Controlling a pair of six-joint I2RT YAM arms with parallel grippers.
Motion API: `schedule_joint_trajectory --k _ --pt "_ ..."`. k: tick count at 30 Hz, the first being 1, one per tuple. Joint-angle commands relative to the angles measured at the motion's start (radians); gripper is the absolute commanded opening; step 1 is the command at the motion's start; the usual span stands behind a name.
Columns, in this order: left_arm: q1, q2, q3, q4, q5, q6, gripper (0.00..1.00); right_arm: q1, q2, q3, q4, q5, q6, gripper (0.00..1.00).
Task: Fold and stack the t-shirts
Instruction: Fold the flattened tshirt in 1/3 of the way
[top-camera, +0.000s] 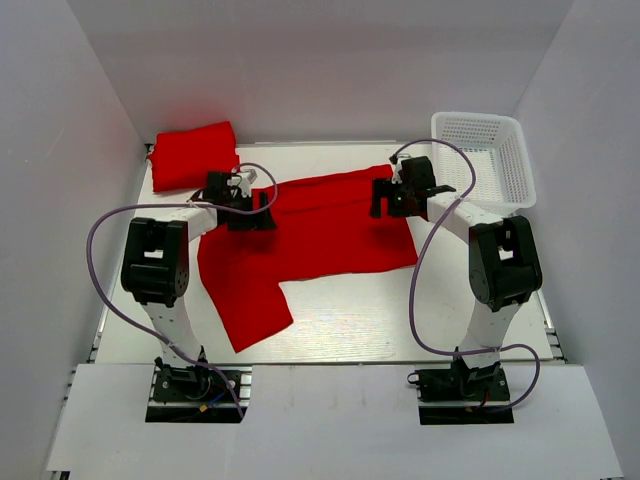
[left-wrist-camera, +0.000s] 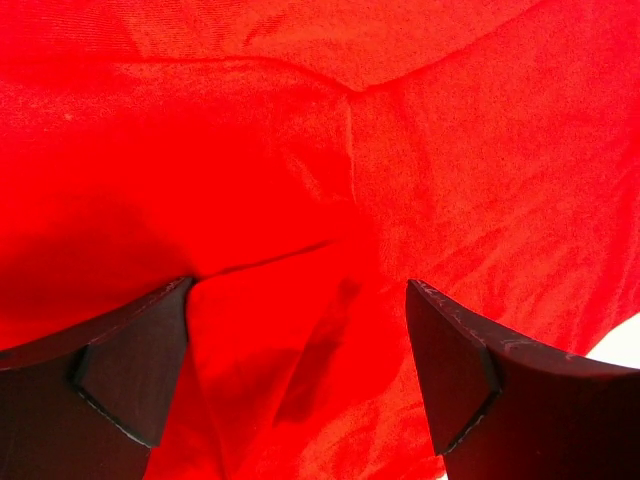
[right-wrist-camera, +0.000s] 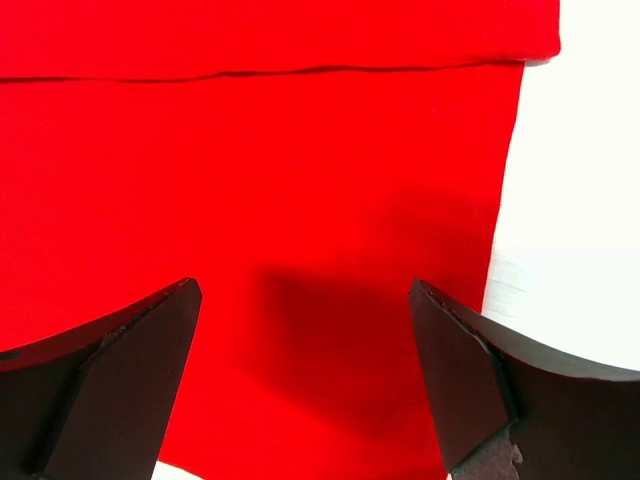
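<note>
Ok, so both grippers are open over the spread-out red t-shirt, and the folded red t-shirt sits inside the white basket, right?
Not quite. The top external view shows the folded t-shirt on the table at the far left corner, not in the white basket at far right. The rest holds: the left gripper and right gripper are open over the spread-out t-shirt.

a robotics lab test cell: plain white panels box in a white table on three sides, two arm bases are bolted to plates at its near edge, and purple cables loop loose (the homely bits are a red t-shirt and a white lattice basket).
</note>
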Motion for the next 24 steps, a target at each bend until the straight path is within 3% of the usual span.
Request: schedule_joint_trajectory --k 1,11,24 --pt "-0.017 -0.073 -0.038 0.01 0.047 0.008 0.94 -0.005 -0.027 0.018 0.007 0.006 0.005 0.9" --pt "-0.066 -0.183 -0.101 -0.001 0.002 -0.001 0.94 -0.004 -0.021 0.013 0.008 -0.013 0.009 0.9" --pt "-0.156 -0.145 -0.145 0.028 0.091 0.022 0.92 -0.008 -0.031 0.016 -0.003 0.012 0.006 0.9"
